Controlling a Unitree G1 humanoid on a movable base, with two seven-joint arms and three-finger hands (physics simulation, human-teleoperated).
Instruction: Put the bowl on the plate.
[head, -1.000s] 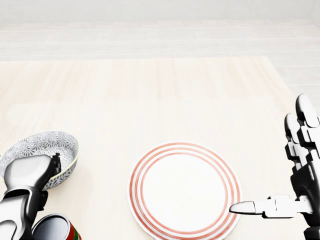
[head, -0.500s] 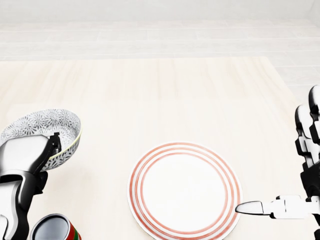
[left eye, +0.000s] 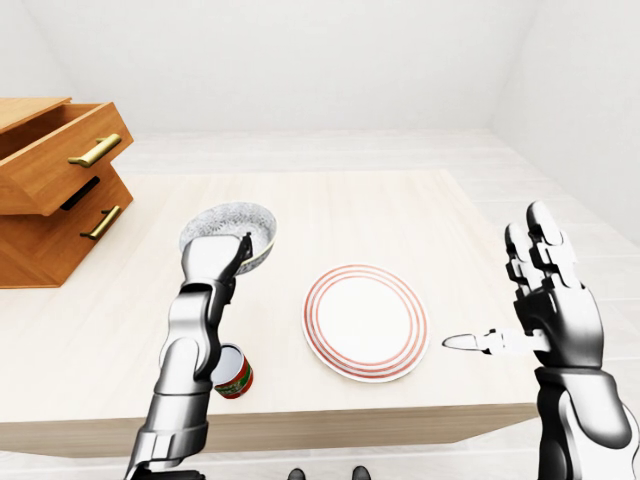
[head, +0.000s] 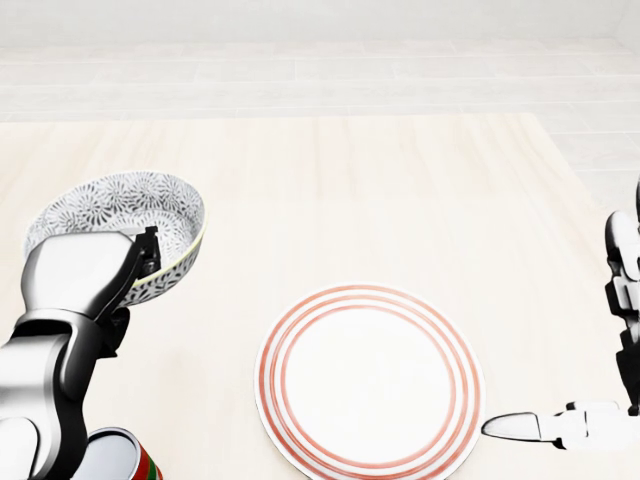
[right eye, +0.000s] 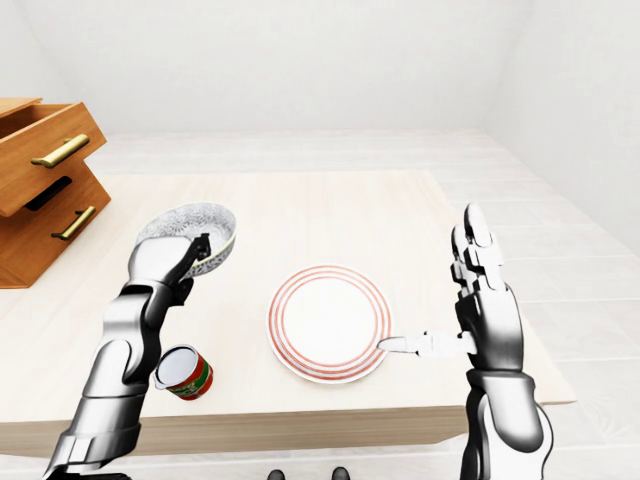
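Observation:
A patterned grey-white bowl (head: 130, 215) hangs above the table at the left of the head view, tilted, with my left hand (head: 95, 270) shut on its near rim. The white plate with red rings (head: 370, 378) lies flat on the table, to the right of and below the bowl in that view. My right hand (head: 600, 400) stands open at the right edge, fingers spread upward and thumb pointing toward the plate's rim, touching nothing.
A red and green can (left eye: 232, 373) stands near the table's near edge, beside my left forearm. A wooden drawer unit (left eye: 55, 190) with a drawer pulled out sits at the left. The light wooden table (left eye: 400, 215) ends just right of my right hand.
My left hand has lifted the bowl and carried it up and to the right, toward the plate. My right hand has drifted right and down, partly leaving the head view.

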